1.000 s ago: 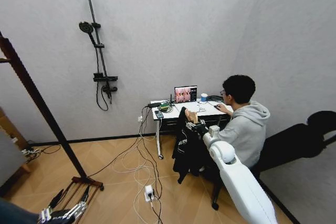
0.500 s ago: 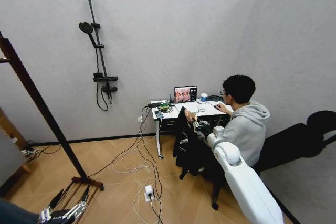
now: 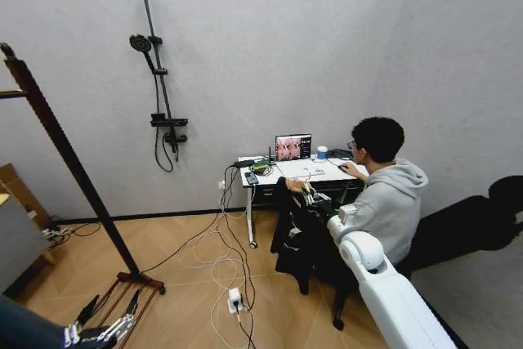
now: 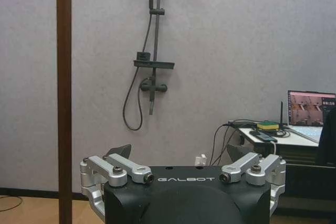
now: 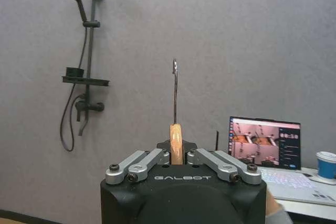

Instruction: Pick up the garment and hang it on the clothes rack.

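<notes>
Gripping wooden hanger (image 5: 176, 142) of black garment (image 3: 296, 234), right tool (image 3: 315, 199) holds it aloft beside worktop (image 3: 270, 174). Left tool (image 4: 184, 174) low, spread open, near clothes rack (image 3: 61, 149).

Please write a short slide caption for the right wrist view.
Right tool shut on the wooden hanger, its metal hook pointing up.

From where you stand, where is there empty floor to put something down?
Bare wooden floor lies between the clothes rack and the tangled cables. It is crowded by the desk, where the right pincer holds the garment beside the seated person.
</notes>
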Controlling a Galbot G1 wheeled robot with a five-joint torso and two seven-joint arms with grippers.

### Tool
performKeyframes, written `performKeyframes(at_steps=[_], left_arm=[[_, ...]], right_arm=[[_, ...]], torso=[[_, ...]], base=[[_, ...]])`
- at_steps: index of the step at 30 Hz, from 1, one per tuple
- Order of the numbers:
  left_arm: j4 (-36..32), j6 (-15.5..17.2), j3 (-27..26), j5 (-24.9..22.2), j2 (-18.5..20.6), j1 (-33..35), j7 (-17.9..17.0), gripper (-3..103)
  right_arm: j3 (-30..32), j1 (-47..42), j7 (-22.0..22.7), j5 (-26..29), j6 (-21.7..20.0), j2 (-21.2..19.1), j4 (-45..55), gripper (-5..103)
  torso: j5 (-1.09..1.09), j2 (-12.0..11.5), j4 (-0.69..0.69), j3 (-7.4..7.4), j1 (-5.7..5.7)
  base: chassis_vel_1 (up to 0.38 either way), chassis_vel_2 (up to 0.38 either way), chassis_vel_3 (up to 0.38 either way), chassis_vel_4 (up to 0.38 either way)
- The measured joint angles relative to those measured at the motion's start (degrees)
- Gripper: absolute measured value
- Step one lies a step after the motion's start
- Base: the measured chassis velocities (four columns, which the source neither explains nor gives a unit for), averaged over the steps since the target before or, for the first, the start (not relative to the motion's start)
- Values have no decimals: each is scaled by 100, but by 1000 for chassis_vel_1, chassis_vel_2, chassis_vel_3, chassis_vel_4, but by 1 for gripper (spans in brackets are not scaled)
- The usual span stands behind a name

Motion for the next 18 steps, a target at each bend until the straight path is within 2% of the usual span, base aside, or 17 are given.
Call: performKeyframes(at_steps=[6, 9, 18], left_arm=[[0, 0, 0, 0, 0, 0, 0, 100], [0, 0, 0, 0, 0, 0, 0, 100], [0, 0, 0, 0, 0, 0, -1, 100]], right_arm=[[33, -229, -54, -34, -6, 15, 374, 10], [45, -325, -149, -279, 46, 53, 492, 10], [34, -411, -205, -550, 126, 126, 565, 10]], torso=[[0, 0, 1, 0, -1], [-1, 0, 1, 0, -2], [0, -1, 2, 1, 2]], base=[[61, 83, 85, 75], [58, 121, 126, 69], [39, 193, 198, 43]])
